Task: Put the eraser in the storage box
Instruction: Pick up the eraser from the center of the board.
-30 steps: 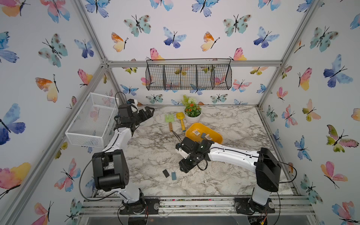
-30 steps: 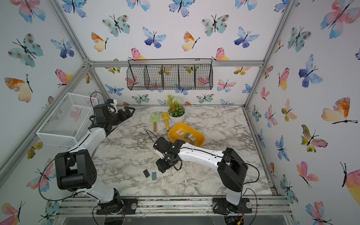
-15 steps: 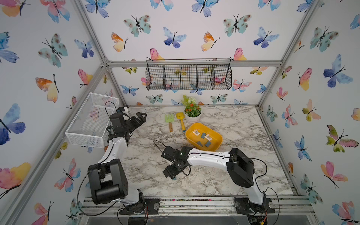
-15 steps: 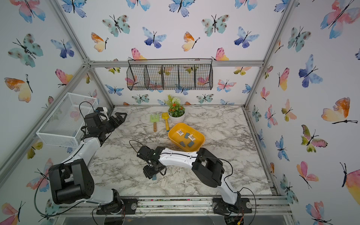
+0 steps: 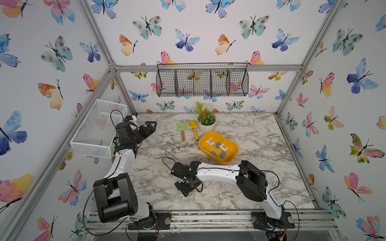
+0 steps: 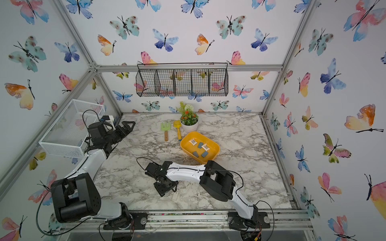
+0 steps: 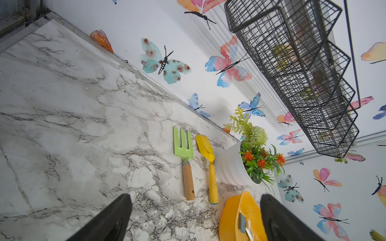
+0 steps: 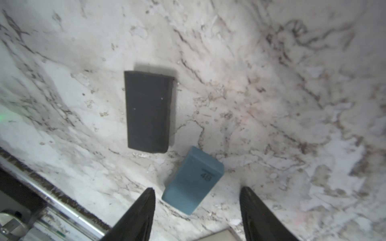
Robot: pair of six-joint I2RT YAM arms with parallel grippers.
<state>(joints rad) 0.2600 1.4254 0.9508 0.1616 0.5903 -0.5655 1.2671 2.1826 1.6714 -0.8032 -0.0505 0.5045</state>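
In the right wrist view a blue eraser lies flat on the marble, just ahead of my right gripper and in line with the gap between its open fingers. A black eraser lies a little beyond it. In both top views this gripper points down near the table's front and covers both. The storage box, a yellow tub holding several erasers, sits behind the right forearm. My left gripper hovers open and empty at the back left.
A green rake, a yellow shovel and a potted plant stand behind the box. A black wire basket hangs on the back wall, a white mesh basket on the left. A pale flat piece lies beside the right gripper.
My right gripper has swung toward the front left and come down over the two erasers, and its jaws have widened. The left arm has shifted only a little.
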